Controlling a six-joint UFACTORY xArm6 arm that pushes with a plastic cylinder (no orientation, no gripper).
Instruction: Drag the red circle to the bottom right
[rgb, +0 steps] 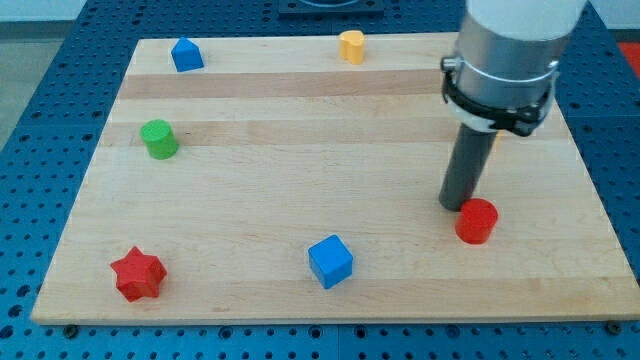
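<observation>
Red circle (477, 220): lower right of the frame, on the wooden board (300, 180), short of the board's bottom right corner.
My tip (459, 206): just up and left of the red circle, touching it or nearly so; I cannot tell which. It is a bare rod, with nothing to open or close and nothing held.
Blue cube (330, 261): bottom centre.
Red star (137, 274): lower left.
Green cylinder (158, 138): left, mid-height.
Blue block (186, 54): upper left, house-like shape.
Yellow block (351, 46): top centre.
Writing: none readable.
</observation>
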